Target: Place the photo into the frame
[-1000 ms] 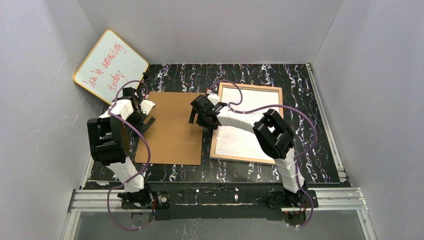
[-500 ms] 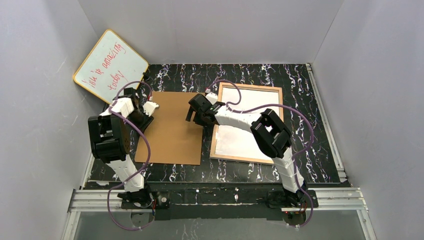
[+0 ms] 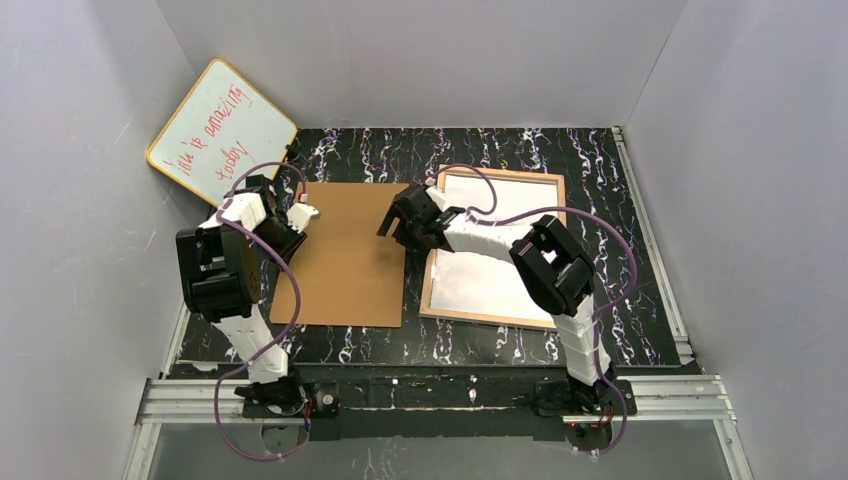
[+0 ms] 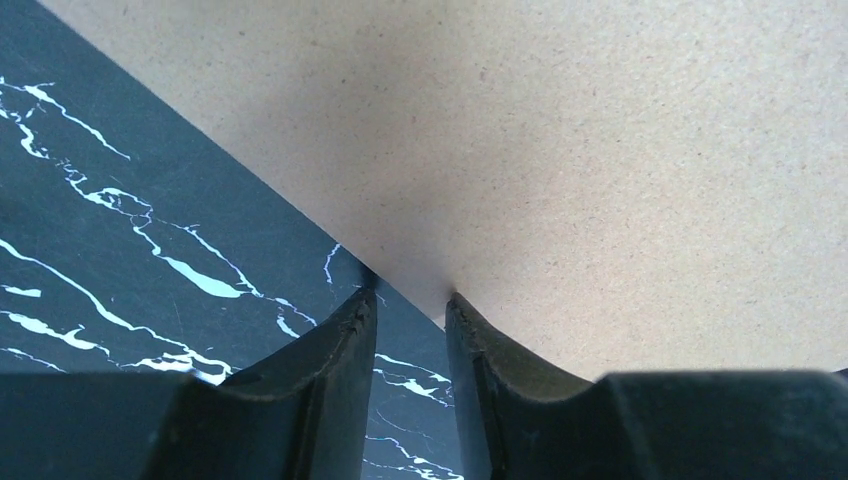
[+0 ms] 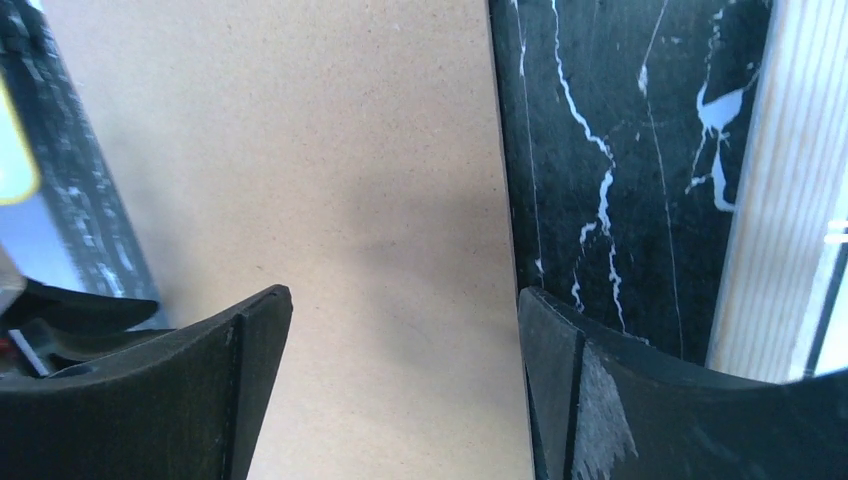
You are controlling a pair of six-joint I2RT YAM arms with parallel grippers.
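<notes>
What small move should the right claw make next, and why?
Probably lower the right claw a little toward the right edge of the brown board. Its jaws stand open above that edge, and the board lies beside the frame, not in it.

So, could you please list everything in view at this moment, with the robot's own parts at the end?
Rounded whiteboard with yellow rim and red writing: one, white, leaning in the far left corner.
Plain brown rectangular backing board: one, brown, flat, left of centre.
Rectangular tan wood picture frame: one, tan rim, flat, right of the board and apart from it.
White panel: one, white, inside the frame; whether it is the photo's back cannot be told.
Black marble-patterned table: one, black with white veins, under everything.
Left pincer: one, black, fingers nearly together at the board's edge, about midway along its left side.
Right pincer: one, black, open, over the board's right edge.
</notes>
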